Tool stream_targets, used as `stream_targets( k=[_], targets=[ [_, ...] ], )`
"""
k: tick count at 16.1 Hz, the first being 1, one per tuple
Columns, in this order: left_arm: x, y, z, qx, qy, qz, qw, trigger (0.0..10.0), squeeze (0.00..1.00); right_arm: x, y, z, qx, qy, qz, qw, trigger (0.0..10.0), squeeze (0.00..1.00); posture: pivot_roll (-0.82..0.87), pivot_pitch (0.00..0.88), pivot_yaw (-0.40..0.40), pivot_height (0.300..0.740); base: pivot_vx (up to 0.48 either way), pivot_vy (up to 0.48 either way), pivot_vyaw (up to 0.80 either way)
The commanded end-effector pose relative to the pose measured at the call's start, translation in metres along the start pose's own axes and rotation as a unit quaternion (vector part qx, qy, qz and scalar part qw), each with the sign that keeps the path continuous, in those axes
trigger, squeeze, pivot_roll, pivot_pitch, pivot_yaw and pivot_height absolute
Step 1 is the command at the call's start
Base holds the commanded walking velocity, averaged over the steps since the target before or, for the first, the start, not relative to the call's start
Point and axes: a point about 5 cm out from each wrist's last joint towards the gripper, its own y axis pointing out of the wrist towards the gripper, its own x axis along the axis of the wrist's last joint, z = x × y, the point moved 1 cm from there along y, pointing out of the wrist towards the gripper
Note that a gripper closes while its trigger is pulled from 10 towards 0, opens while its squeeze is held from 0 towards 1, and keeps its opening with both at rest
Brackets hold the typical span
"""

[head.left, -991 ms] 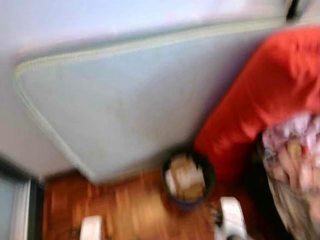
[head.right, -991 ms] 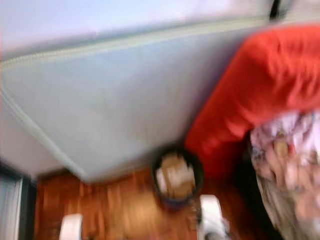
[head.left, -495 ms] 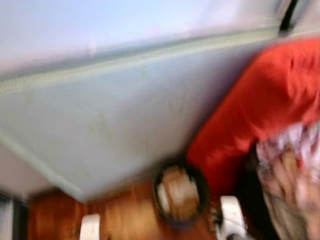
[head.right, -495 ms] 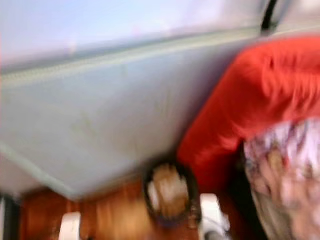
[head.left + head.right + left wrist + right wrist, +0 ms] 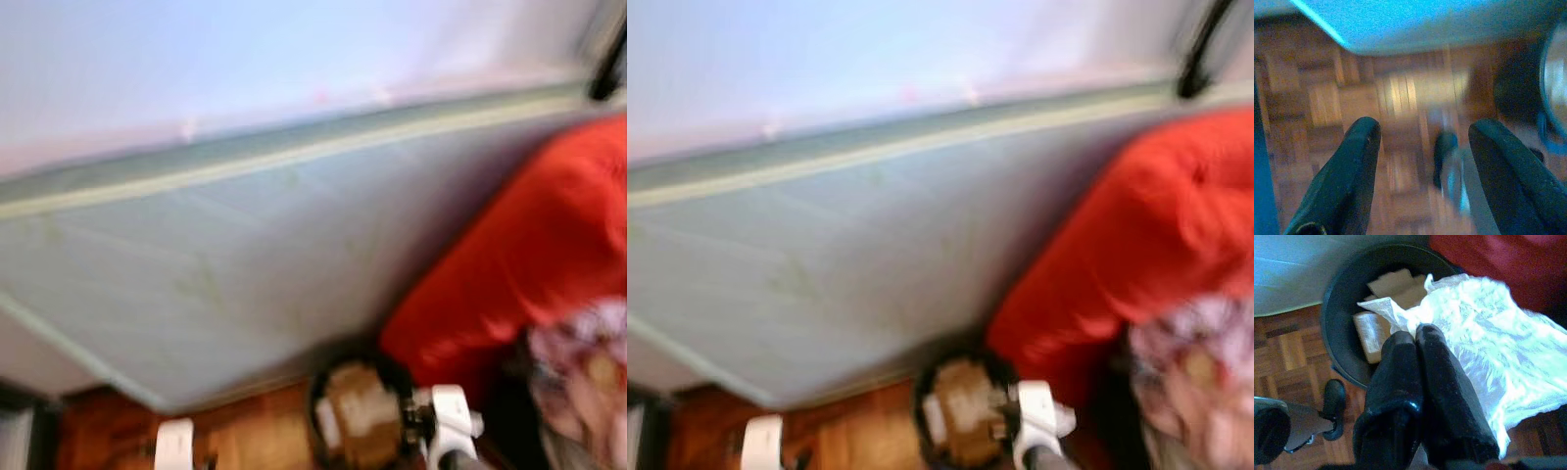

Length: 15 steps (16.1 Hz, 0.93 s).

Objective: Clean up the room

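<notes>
The right gripper (image 5: 1418, 340) had its two long black fingers pressed together on a crumpled piece of white thin plastic wrap (image 5: 1484, 367). It held this wrap just above the rim of a round dark waste bin (image 5: 1342, 298). Part of the wrap hung over the edge of the bin and the rest spread out beside it. Inside the bin lay pieces of brown cardboard (image 5: 1396, 284) and a small pale packet (image 5: 1369, 335).

The bin stood on a brown parquet wooden floor (image 5: 1327, 98), close to the corner of a large pale blue-grey mattress (image 5: 245, 255) with light piping along its edge. A bright red blanket (image 5: 529, 255) lay just beside the bin on the robot's right, and next to it was a flowered cloth in pink and white (image 5: 583, 367). The head views were blurred.

The left gripper (image 5: 1422, 147) hung low over the floor with its fingers spread wide apart, holding nothing.
</notes>
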Motion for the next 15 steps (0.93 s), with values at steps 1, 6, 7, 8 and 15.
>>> stream_targets(
  k=[1,6,7,8,15],
  targets=[
    [-0.012,-0.006,-0.004,-0.008,-0.013,-0.002,1.000,10.0,0.00,-0.007,-0.006,-0.009,-0.004,0.009,-0.006,1.000,10.0,0.00,0.03,0.201,-0.012,0.740,0.000,0.000,0.00],
    [0.092,0.006,-0.034,-0.044,-0.014,-0.216,0.975,10.0,0.00,-0.001,-0.009,-0.005,0.018,0.028,-0.063,0.997,10.0,0.00,0.03,0.199,0.001,0.740,0.000,0.000,0.00],
    [0.102,0.001,-0.034,-0.042,-0.014,-0.255,0.966,10.0,0.00,-0.001,-0.010,-0.005,0.017,0.042,-0.077,0.996,10.0,0.00,0.02,0.196,0.004,0.740,0.000,0.000,0.00],
    [0.109,-0.003,-0.031,-0.036,-0.001,-0.283,0.958,10.0,0.00,0.000,-0.011,-0.005,0.016,0.051,-0.085,0.995,10.0,0.00,0.02,0.194,0.007,0.740,0.000,0.000,0.00],
    [0.114,-0.022,-0.021,-0.031,-0.002,-0.321,0.947,10.0,0.00,-0.002,-0.014,-0.007,0.003,0.063,-0.104,0.993,10.0,0.00,0.02,0.168,0.012,0.740,0.000,0.000,0.11]
  ],
)
